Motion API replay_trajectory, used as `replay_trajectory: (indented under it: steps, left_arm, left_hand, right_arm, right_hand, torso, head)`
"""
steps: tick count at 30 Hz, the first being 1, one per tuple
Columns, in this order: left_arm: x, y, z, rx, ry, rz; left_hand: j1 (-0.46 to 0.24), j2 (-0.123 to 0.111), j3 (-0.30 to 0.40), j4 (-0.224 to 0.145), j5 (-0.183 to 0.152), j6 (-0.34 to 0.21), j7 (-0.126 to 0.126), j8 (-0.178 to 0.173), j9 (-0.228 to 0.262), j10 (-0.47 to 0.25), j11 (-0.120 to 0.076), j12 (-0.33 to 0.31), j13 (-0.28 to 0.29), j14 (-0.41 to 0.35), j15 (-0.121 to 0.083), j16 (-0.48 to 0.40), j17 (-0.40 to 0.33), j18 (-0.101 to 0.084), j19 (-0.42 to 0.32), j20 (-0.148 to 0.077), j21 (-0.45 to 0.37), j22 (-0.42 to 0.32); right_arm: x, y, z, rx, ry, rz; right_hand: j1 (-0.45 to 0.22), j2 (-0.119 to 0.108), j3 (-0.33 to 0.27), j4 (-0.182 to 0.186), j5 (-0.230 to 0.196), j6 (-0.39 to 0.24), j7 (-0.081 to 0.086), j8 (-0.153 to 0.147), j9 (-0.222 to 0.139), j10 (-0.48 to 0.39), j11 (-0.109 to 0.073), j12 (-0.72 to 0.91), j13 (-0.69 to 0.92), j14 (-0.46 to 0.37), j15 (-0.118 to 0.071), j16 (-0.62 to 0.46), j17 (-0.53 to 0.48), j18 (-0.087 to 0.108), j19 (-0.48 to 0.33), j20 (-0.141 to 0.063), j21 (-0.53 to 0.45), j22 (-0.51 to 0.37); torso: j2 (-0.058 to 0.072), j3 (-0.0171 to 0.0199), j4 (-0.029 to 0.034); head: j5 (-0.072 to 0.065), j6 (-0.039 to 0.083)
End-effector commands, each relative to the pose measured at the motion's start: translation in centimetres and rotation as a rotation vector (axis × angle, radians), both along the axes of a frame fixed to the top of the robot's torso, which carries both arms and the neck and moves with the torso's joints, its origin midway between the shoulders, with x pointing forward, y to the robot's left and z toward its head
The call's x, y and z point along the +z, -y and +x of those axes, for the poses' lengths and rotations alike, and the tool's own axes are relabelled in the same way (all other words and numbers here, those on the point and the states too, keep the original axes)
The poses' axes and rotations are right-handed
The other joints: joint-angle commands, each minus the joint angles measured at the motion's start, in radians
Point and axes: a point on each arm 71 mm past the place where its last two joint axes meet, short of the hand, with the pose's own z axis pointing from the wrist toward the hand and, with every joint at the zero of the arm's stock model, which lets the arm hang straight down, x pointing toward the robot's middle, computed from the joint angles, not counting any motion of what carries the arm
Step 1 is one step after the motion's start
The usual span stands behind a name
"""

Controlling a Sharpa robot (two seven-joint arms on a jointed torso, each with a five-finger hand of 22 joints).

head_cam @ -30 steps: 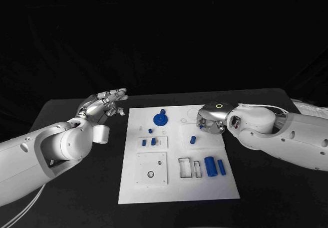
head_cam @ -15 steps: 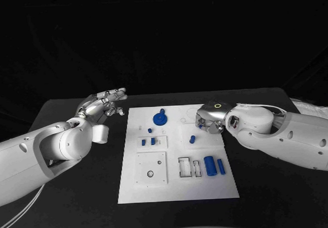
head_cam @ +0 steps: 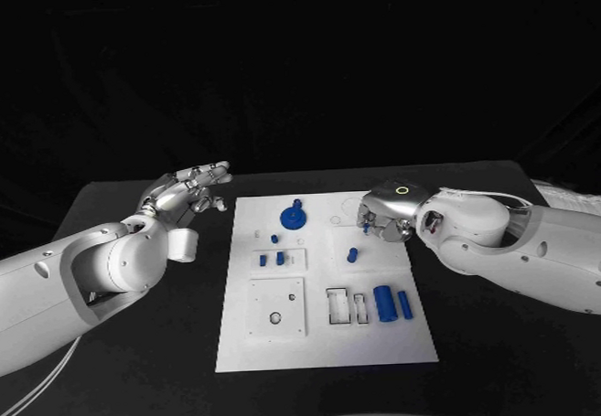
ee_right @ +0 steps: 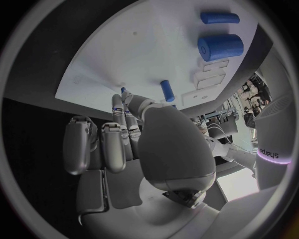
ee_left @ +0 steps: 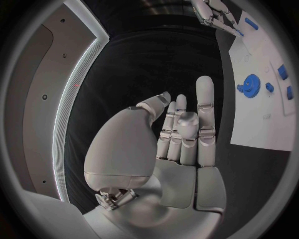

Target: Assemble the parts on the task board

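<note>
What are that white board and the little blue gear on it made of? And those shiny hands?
The task board looks like matte white plastic: flat and even, with no glare. The blue gear seems to be plastic too, uniformly coloured and dull, possibly printed. The left hand and right hand look like satin silver metal or metallic-coated plastic, judging by their soft highlights.

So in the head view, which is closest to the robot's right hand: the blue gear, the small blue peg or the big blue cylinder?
From the right hand:
1. Small blue peg, just below it.
2. Blue gear, across the board's top.
3. Big blue cylinder, lower on the board.
</note>
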Motion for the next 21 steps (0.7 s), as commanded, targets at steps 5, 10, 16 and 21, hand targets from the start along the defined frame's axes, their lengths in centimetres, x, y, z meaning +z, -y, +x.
replay_trajectory:
  steps: [5, 10, 16, 21]
  left_arm:
    - [0.0, 0.2, 0.0, -0.015, -0.001, -0.011]
    - [0.0, 0.3, 0.0, -0.018, -0.001, -0.013]
    - [0.0, 0.6, -0.1, -0.028, -0.002, -0.017]
    - [0.0, 0.9, -0.1, -0.037, -0.002, -0.02]
  left_hand:
    - [0.01, 0.0, -0.002, -0.005, 0.002, -0.01, 0.002, 0.004, -0.001, -0.012, 0.001, 0.008, 0.002, -0.008, 0.003, -0.007, -0.004, 0.009, -0.005, 0.003, -0.006, -0.002]
    - [0.01, 0.0, -0.002, -0.006, 0.002, -0.012, 0.002, 0.004, -0.001, -0.014, 0.002, 0.01, 0.002, -0.009, 0.004, -0.008, -0.005, 0.009, -0.005, 0.004, -0.006, -0.002]
    - [0.01, 0.0, -0.002, -0.006, 0.002, -0.013, 0.002, 0.004, -0.001, -0.015, 0.002, 0.011, 0.002, -0.01, 0.004, -0.008, -0.007, 0.009, -0.005, 0.004, -0.006, -0.002]
    - [0.01, 0.0, -0.002, -0.006, 0.002, -0.013, 0.002, 0.004, -0.001, -0.015, 0.002, 0.011, 0.002, -0.01, 0.004, -0.008, -0.007, 0.009, -0.005, 0.004, -0.006, -0.002]
  right_arm:
    - [1.6, -0.4, -0.9, 0.012, 0.036, 0.056]
    - [2.7, -2.0, -2.1, 0.064, 0.042, 0.111]
    - [3.3, -5.0, -3.8, 0.152, 0.024, 0.173]
    - [2.5, -7.7, -5.1, 0.222, -0.019, 0.204]
  right_hand:
    - [-0.012, -0.008, 0.006, -0.004, 0.002, 0.01, 0.001, 0.004, 0.002, 0.02, -0.008, -0.002, 0.0, 0.067, -0.004, 0.006, 0.037, 0.005, 0.003, -0.003, 0.005, 0.003]
    - [-0.014, -0.01, 0.006, -0.005, 0.002, 0.011, 0.002, 0.004, 0.003, 0.021, -0.007, -0.002, -0.001, 0.067, -0.004, 0.007, 0.037, 0.004, 0.003, -0.003, 0.005, 0.003]
    - [-0.014, -0.011, 0.006, -0.006, 0.002, 0.011, 0.002, 0.004, 0.003, 0.021, -0.007, -0.002, -0.001, 0.067, -0.004, 0.007, 0.038, 0.004, 0.003, -0.003, 0.005, 0.003]
    - [-0.014, -0.011, 0.006, -0.006, 0.002, 0.011, 0.003, 0.004, 0.003, 0.021, -0.007, -0.003, -0.001, 0.068, -0.004, 0.008, 0.039, 0.005, 0.003, -0.003, 0.005, 0.003]
  torso:
    - [0.0, -0.0004, -0.0006]
    - [0.0, -0.0002, -0.0012]
    - [0.001, -0.0013, 0.0014]
    - [0.001, -0.0022, 0.0014]
  head:
    - [0.003, 0.001]
    - [0.014, -0.002]
    - [0.037, -0.005]
    - [0.065, -0.014]
